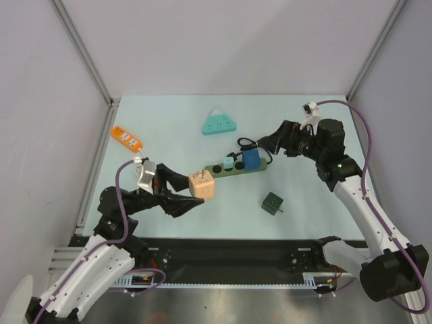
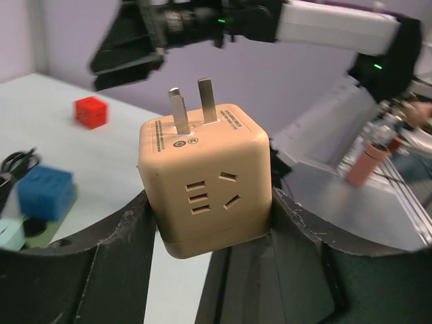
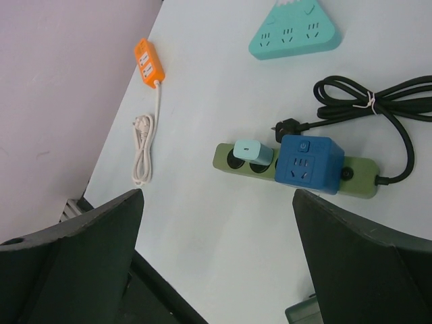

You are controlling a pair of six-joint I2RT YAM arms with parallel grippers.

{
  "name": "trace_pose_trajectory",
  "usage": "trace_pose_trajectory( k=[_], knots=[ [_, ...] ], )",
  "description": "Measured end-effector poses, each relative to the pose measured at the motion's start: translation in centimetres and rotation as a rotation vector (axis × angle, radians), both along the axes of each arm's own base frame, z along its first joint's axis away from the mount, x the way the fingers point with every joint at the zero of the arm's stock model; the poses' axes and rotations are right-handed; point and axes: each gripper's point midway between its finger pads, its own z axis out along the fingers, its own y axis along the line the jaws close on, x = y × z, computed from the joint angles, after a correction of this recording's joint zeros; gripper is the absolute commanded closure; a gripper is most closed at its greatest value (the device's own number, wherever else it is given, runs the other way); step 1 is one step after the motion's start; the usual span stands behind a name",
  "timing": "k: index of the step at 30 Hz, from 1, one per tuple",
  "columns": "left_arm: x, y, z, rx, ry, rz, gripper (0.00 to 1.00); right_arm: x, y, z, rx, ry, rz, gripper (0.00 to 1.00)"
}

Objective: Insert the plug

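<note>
**Left fingers (image 2: 115, 270) pinched on the beige cube plug (image 2: 206, 182) – plenty that could be botched from here**

The cube is gripped low on two opposite sides by the left fingers. It looks lifted clear of the table (image 1: 169, 121), near 8 o'clock of the green power strip (image 3: 361, 185) and not touching it. The right fingers (image 3: 74, 236) are spread wide with nothing between them, hung above the strip.

What could go wrong (judgement only):
- The prongs (image 2: 192, 101) are pointed up and away from the strip, so a big wrist turn is needed. The smooth cube could get twisted or dropped from such a low pinch.
- The free sockets are crowded by the mint charger (image 3: 251, 150) and the blue cube (image 3: 307, 164), so the fat beige body could be jammed against a neighbour.
- The strip isn't pinned down by anything, so it could be shoved sideways when pushed on.

Head count:
- beige cube plug: one, with two prongs
- green power strip: one
- mint charger: one
- blue cube: one
- dark green cube (image 1: 273, 202): one, at 4 o'clock of the strip
- teal triangle strip (image 1: 219, 123): one, at 12 o'clock
- orange strip (image 1: 126, 138): one, at 10 o'clock
- red cube (image 2: 90, 111): one, caught only in the left wrist view
</note>
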Motion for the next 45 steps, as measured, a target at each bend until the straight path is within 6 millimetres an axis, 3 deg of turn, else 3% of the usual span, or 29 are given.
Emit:
trace_pose_trajectory(
  k=[5, 11, 12, 13, 14, 15, 16, 19, 21, 24, 29, 32, 36, 40, 45],
  knots=[
    [-2.3, -1.0, -0.2, 0.009, -0.079, -0.174, 1.00, -0.1, -0.4, 0.6, -0.009, -0.024, -0.029, 0.00],
    [-2.0, -1.2, 0.3, -0.007, -0.098, -0.173, 1.00, 0.1, -1.2, 1.1, -0.032, -0.051, -0.093, 0.00],
    [-1.6, -1.3, 0.4, -0.014, -0.086, -0.155, 1.00, 0.1, -1.3, 1.6, -0.009, -0.064, -0.107, 0.04],
    [-1.0, -1.3, 0.5, -0.022, -0.067, -0.135, 1.00, 0.1, -1.5, 1.8, 0.014, -0.073, -0.122, 0.22],
    [-0.6, -1.4, 0.5, -0.031, -0.047, -0.118, 1.00, 0.0, -1.7, 2.0, 0.039, -0.081, -0.132, 0.18],
    [-0.1, -1.4, 0.6, -0.041, -0.025, -0.096, 1.00, 0.0, -1.9, 2.1, 0.074, -0.076, -0.143, 0.06],
    [0.4, -1.4, 0.7, -0.054, -0.002, -0.074, 1.00, 0.1, -2.1, 2.0, 0.103, -0.067, -0.148, 0.00],
    [1.3, -1.2, 1.7, -0.109, 0.031, -0.029, 1.00, 0.5, -1.8, 1.2, 0.118, -0.036, -0.136, 0.00],
    [1.2, -0.9, 2.6, -0.153, 0.020, -0.014, 1.00, 0.2, -0.3, 0.8, 0.118, -0.018, -0.075, 0.00],
    [0.7, -0.4, 3.7, -0.192, -0.017, -0.009, 1.00, -1.0, 2.1, 2.0, 0.183, -0.040, 0.051, 0.00],
    [-0.4, -0.1, 4.9, -0.228, -0.103, -0.037, 1.00, -3.5, 5.1, 6.7, 0.365, -0.166, 0.249, 0.00],
    [-1.0, -0.4, 4.6, -0.195, -0.157, -0.083, 1.00, -6.6, 7.6, 8.6, 0.388, -0.257, 0.394, 0.00],
    [-1.5, -1.3, 4.3, -0.099, -0.237, -0.156, 1.00, -12.4, 10.6, 10.1, 0.355, -0.401, 0.592, 0.00],
    [-1.9, -1.6, 4.0, -0.045, -0.320, -0.193, 1.00, -15.6, 11.3, 11.2, 0.318, -0.517, 0.677, 0.00],
    [-2.1, -1.7, 3.1, -0.004, -0.368, -0.218, 1.00, -15.6, 11.2, 11.4, 0.268, -0.574, 0.663, 0.04]
  ],
)
